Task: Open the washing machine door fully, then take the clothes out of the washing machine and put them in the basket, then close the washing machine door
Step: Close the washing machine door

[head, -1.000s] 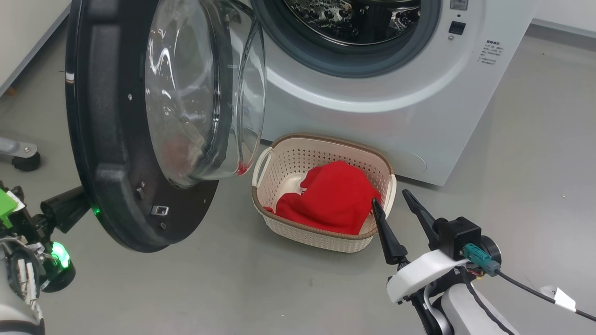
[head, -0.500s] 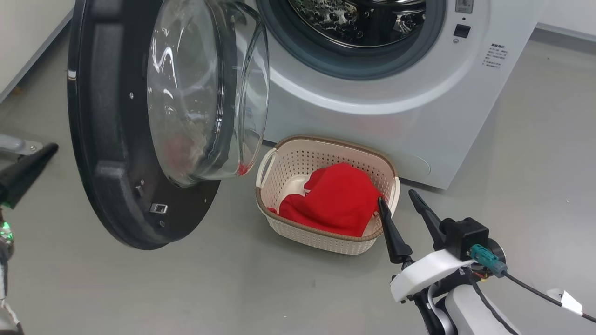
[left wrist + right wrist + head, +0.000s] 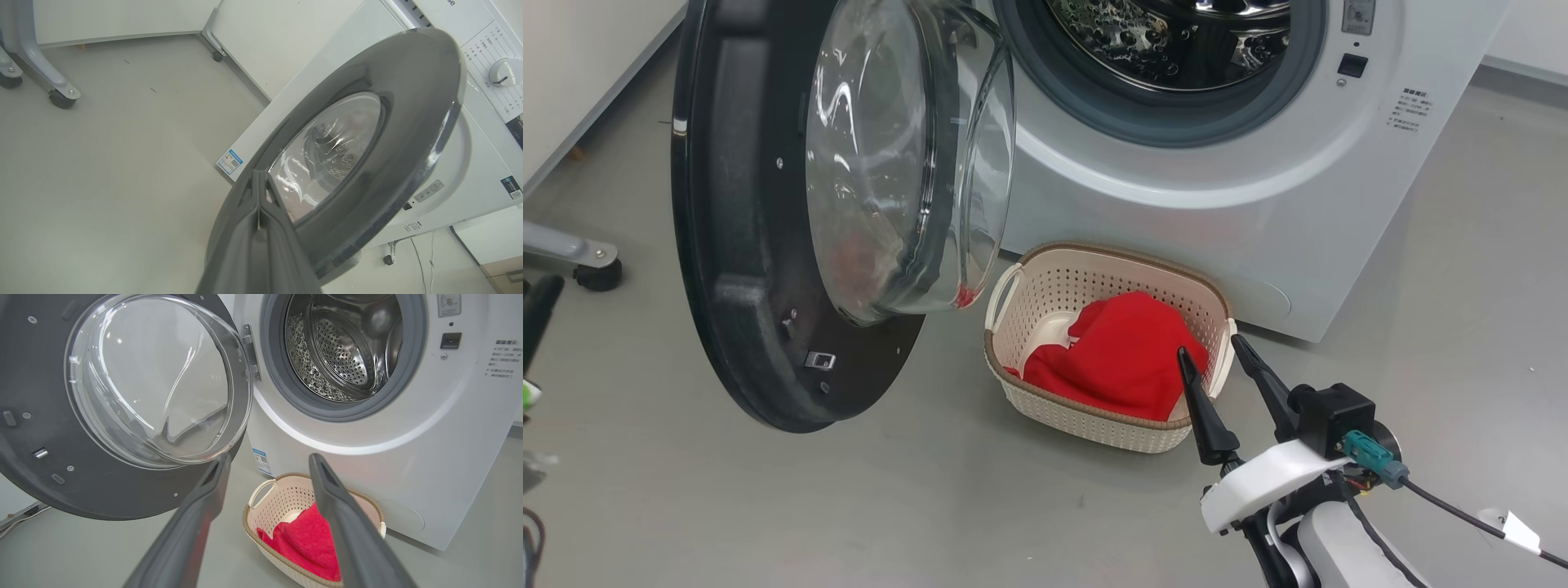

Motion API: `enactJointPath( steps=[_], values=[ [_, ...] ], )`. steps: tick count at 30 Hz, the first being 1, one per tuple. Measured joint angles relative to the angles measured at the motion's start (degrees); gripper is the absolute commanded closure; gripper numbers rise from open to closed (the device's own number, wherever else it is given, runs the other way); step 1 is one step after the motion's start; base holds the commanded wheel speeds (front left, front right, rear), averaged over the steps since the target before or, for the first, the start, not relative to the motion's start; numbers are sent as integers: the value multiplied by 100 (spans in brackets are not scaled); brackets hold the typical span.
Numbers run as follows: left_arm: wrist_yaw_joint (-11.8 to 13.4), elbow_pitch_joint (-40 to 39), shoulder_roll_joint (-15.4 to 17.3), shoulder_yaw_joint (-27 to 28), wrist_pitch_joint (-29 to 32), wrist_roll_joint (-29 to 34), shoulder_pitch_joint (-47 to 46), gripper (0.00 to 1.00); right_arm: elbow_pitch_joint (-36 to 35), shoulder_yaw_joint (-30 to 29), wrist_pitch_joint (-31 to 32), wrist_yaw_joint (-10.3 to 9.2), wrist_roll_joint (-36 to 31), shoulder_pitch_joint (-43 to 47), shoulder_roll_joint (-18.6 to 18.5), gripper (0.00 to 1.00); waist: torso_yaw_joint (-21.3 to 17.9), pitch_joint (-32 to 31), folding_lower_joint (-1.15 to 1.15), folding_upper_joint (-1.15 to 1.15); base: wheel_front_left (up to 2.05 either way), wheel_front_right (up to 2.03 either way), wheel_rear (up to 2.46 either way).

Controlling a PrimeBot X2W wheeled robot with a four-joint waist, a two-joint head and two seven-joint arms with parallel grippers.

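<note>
The basket (image 3: 1086, 420) in the frame centre holds the red clothes (image 3: 1127, 359). The right gripper (image 3: 1209, 345), lower right, is wide open and empty. The left gripper (image 3: 258, 179) is closed on nothing, near the open washing machine door (image 3: 727, 245).

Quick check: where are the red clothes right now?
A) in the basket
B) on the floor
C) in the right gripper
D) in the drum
A: the clothes lie heaped in the basket, and the right gripper is open and holds nothing.
</note>
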Motion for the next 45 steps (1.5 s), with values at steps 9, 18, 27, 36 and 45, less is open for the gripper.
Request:
enactJointPath(
  steps=[9,18,27,36,45],
  values=[
    [-2,-541,259,-758,-1495,921,1058,100,-2,24,0,0,8,1,0,0,3,-6,0,0,0,0,0],
    [-2,-565,430,-1223,-2984,1720,1744,100,-2,29,0,-1,11,1,0,0,-33,-29,0,0,0,0,0],
    [-27,-219,419,-1337,-4135,2189,2143,27,-4,51,0,-1,59,3,0,0,-60,-44,0,0,0,0,0],
    [-27,120,389,-1461,-4874,2369,2230,0,-1,66,0,-2,60,16,0,0,-87,-60,0,0,0,0,0],
    [-27,465,390,-1679,-5228,2398,2286,0,1,79,0,-3,60,18,0,0,-105,-88,0,0,0,0,0]
  ],
)
